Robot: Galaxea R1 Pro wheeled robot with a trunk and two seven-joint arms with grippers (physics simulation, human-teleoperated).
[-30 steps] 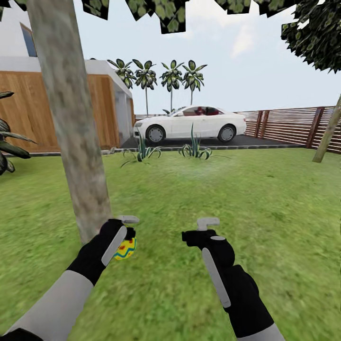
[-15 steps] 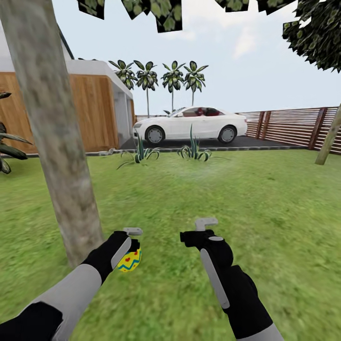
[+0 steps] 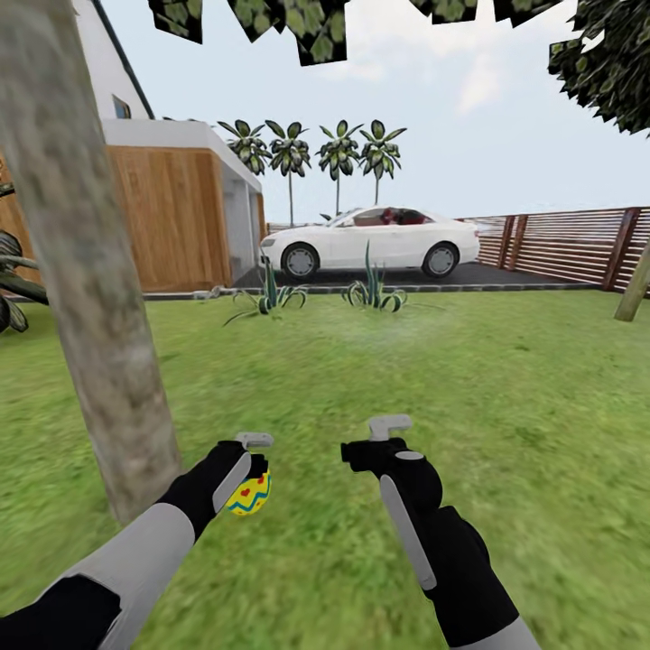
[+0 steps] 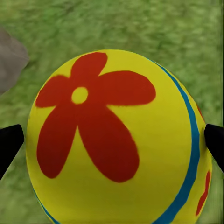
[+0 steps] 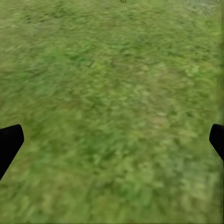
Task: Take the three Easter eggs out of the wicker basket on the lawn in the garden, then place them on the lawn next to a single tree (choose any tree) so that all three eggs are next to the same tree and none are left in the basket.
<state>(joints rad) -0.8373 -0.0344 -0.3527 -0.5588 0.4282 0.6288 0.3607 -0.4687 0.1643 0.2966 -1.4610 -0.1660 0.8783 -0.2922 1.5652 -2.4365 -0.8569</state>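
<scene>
Clamped in my left gripper [image 3: 256, 483] is one Easter egg [image 3: 248, 495], yellow with red hearts and a blue zigzag as the head view shows it. From my left wrist the egg [image 4: 116, 144] looms large, a red five-petalled flower with a yellow centre across its face and a blue stripe curving down one side, and my dark fingertips [image 4: 8, 147] press in at both flanks. I hold it above the lawn [image 3: 451, 379], not touching the grass, just beside the foot of the tree [image 3: 86, 271], whose pale mottled grey-brown trunk rises at my left side and leans a little.

Over on the other side, my right gripper [image 3: 375, 438] hangs spread apart with nothing between its fingers; through that wrist camera I see mottled green grass [image 5: 112, 112] with a black fingertip [image 5: 9, 144] at each edge.

Farther out, two spiky plants [image 3: 370, 287] stand at the far edge of the grass. Behind them a white car [image 3: 370, 242] is parked on dark paving, with a wood-clad building [image 3: 171, 217] to its left, a slatted wooden fence [image 3: 560, 244] to its right, and four slim palm trees [image 3: 316, 153] beyond. Blocky green leaves [image 3: 307, 23] hang across the top of the head view.
</scene>
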